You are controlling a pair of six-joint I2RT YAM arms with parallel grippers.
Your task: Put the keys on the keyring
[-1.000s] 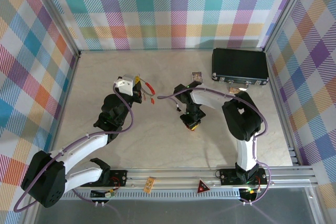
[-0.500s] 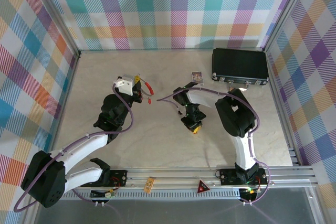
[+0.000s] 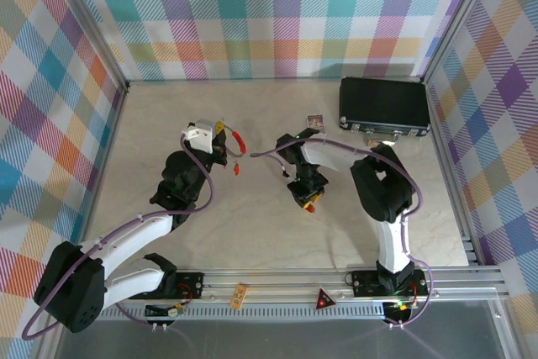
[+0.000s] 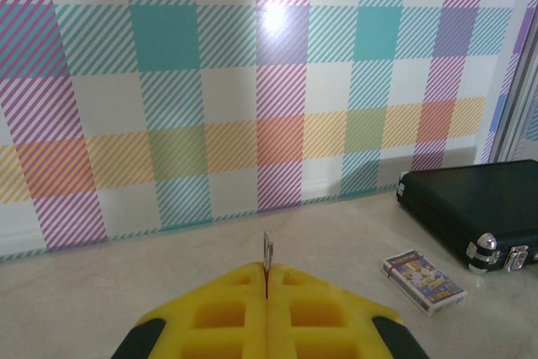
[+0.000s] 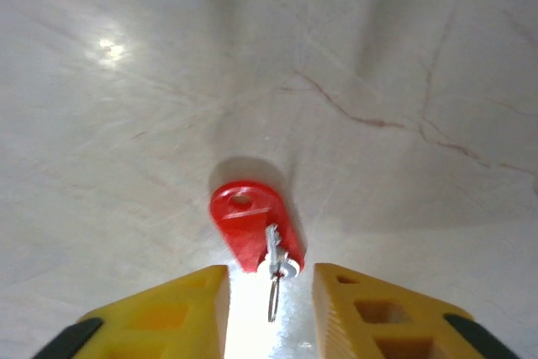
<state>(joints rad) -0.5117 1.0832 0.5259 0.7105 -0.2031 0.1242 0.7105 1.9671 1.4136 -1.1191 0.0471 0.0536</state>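
Left pincer [image 4: 266,282]: yellow pads pressed together, pinching a thin metal wire that stands up from the seam between them; it is raised above the table and faces the far plaid wall.
Keyring [image 3: 235,139]: a thin loop with red sections, held at the tip of the left pincer, left of the table's middle and towards the far side.
Small red piece [image 3: 238,167]: just on the near side of the loop; whether it hangs from the loop or lies on the table cannot be told.
Right pincer [image 5: 269,273]: pointed down at the table near its middle, fingers spread with a clear gap between them and gripping nothing.
Red key tag [image 5: 250,223]: lies flat on the table just beyond the right pincer's fingertips, with its holed end pointing away. A small metal ring on its nearer end reaches into the gap between the fingers, and neither finger touches it.
Table [image 3: 252,233]: pale marbled surface.
Black case [image 3: 384,106]: closed, in the far right corner.
Picture card box [image 4: 423,281]: lies flat, just left of the case.
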